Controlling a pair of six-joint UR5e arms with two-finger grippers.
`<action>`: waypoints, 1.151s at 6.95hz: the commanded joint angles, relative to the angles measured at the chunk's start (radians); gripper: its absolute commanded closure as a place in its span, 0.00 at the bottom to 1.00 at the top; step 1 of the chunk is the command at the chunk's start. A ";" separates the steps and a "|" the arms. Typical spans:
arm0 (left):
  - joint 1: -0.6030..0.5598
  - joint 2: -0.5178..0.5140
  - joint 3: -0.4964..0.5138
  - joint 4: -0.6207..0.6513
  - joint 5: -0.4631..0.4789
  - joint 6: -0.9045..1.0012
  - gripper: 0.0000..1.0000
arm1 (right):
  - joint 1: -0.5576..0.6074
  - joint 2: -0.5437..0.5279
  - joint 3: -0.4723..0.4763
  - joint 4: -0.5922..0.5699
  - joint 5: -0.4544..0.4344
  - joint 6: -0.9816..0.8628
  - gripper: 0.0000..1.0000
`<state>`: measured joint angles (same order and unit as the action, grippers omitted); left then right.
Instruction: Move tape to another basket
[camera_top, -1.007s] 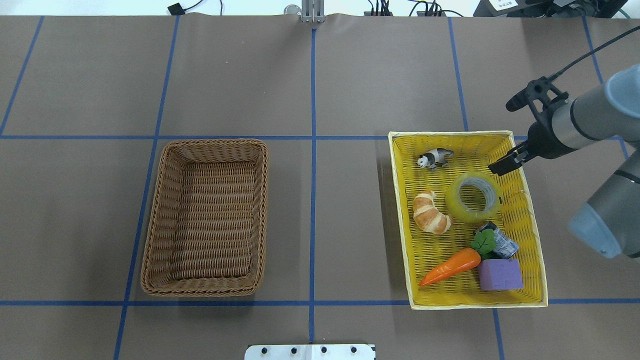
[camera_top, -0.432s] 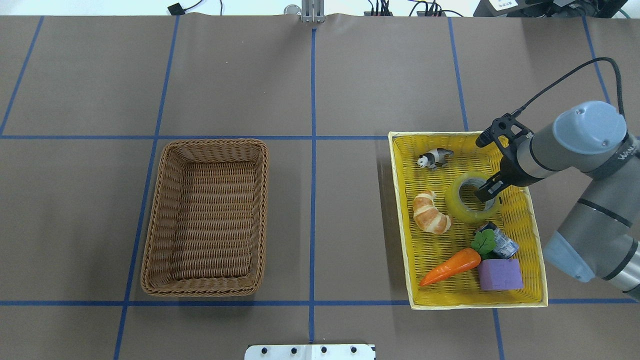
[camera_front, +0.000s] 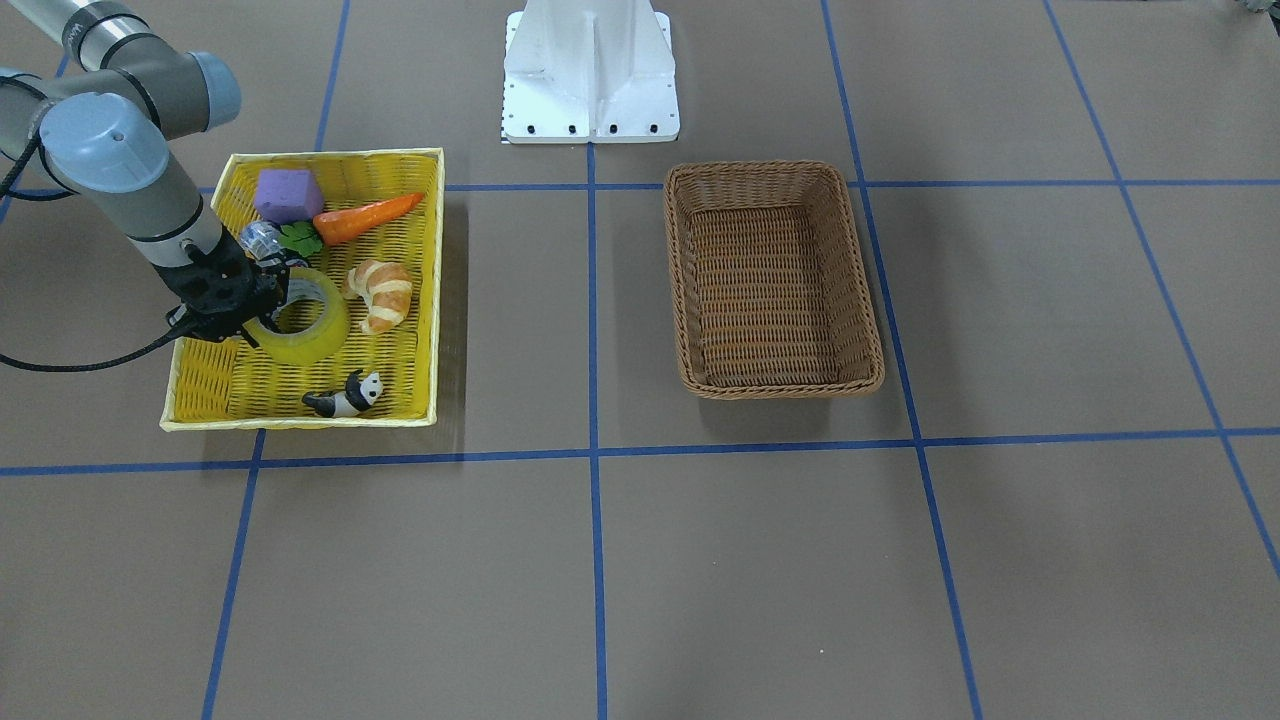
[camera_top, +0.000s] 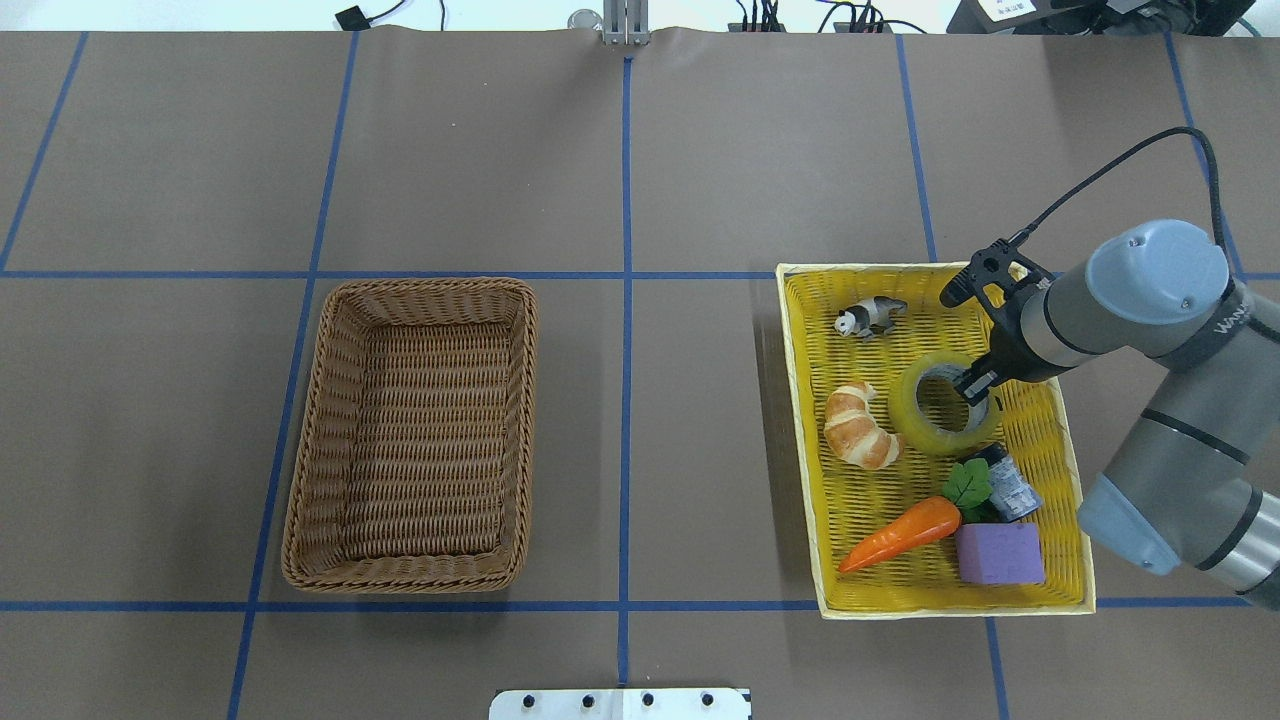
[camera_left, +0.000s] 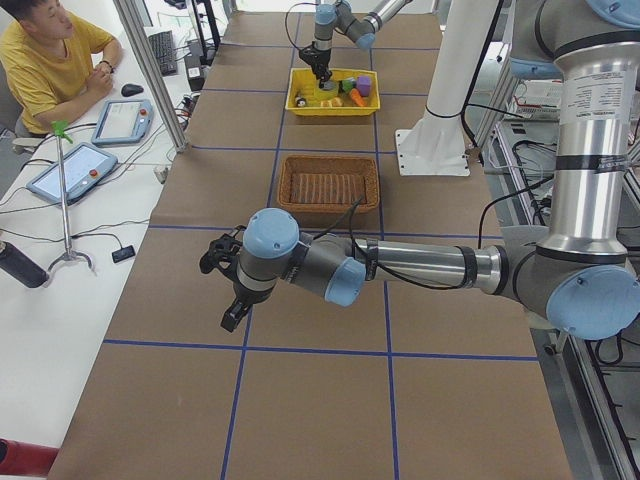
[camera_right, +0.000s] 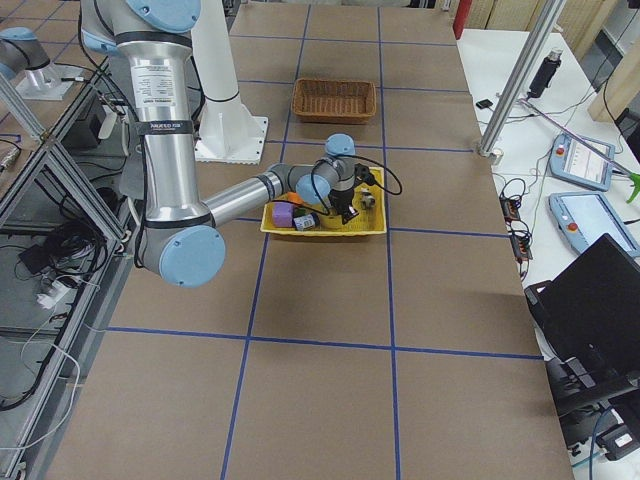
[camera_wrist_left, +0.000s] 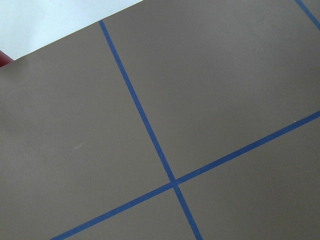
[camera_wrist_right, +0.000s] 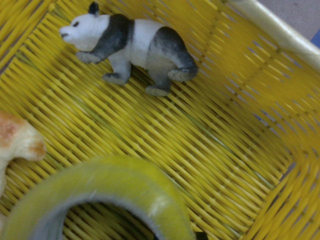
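The yellow tape roll (camera_top: 925, 425) lies flat in the bright yellow basket (camera_top: 800, 430), next to a croissant (camera_top: 858, 425). My right gripper (camera_top: 975, 387) is low over the tape's right rim, with one finger in the hole and one outside the wall; its jaws are closing. In the front view the right gripper (camera_front: 262, 308) is at the tape (camera_front: 315, 340). The right wrist view shows the tape's rim (camera_wrist_right: 115, 185) close below. The empty brown wicker basket (camera_top: 300, 450) stands at the left. My left gripper (camera_left: 225, 290) hovers far off over bare table; I cannot tell its state.
The yellow basket also holds a toy panda (camera_top: 870, 316), a carrot (camera_top: 900, 533), a purple block (camera_top: 1000, 553) and a small silver-black cylinder (camera_top: 1010, 485). Bare brown table with blue tape lines lies between the two baskets.
My right gripper was already over the yellow basket, moved left and down, and now reaches into the tape's hole. The tape has shifted slightly toward the robot.
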<state>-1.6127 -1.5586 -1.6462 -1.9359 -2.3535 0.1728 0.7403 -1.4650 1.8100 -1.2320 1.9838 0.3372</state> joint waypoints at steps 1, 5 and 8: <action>-0.001 0.000 0.000 0.002 -0.001 0.001 0.01 | 0.081 -0.001 0.060 0.000 0.021 -0.003 1.00; 0.005 -0.009 -0.015 -0.086 -0.174 -0.048 0.01 | 0.264 0.137 0.072 0.060 0.050 0.207 1.00; 0.155 -0.029 -0.077 -0.420 -0.184 -0.562 0.01 | 0.171 0.268 0.028 0.213 -0.026 0.472 1.00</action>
<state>-1.5276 -1.5791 -1.7116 -2.1835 -2.5362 -0.1576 0.9571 -1.2408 1.8490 -1.0559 2.0069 0.7437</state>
